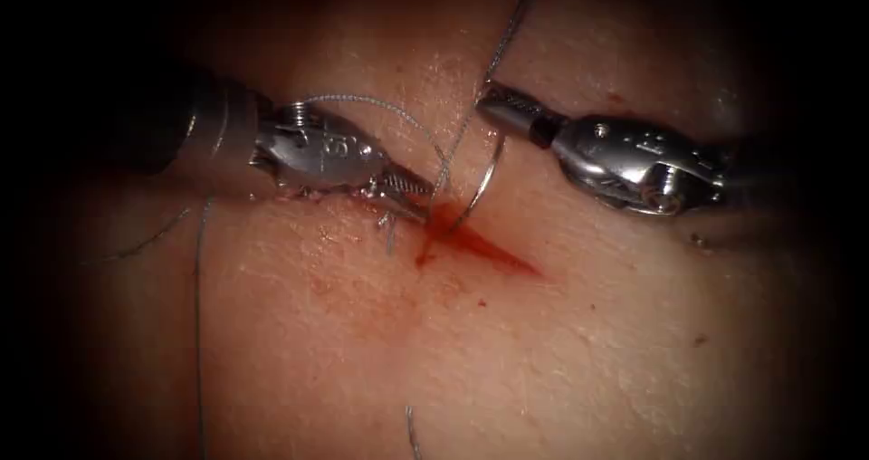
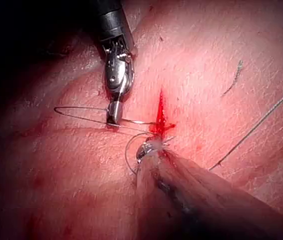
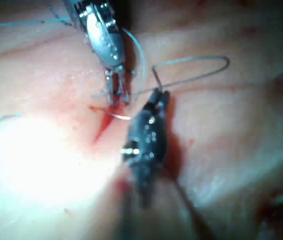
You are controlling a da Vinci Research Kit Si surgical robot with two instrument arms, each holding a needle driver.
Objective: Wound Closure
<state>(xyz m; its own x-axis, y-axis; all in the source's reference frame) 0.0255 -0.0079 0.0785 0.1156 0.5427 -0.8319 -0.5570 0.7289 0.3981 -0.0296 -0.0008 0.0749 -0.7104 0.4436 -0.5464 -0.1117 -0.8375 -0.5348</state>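
Note:
The cut runs red across the tissue. My right tool is shut on the curved needle near its tail end, above the cut. The needle arcs down and its tip enters the tissue at the cut's left end. My left tool rests at that same spot, jaws slightly open and holding nothing. Thread runs up from the right tool and loops over the left tool. The left wrist view shows the right tool holding the needle. The right wrist view shows the left tool astride the cut's end.
Red fluid wets the cut's left end. A long strand of thread lies down the tissue left of the cut. A short thread end lies near the front edge, and another loose piece lies beside the cut.

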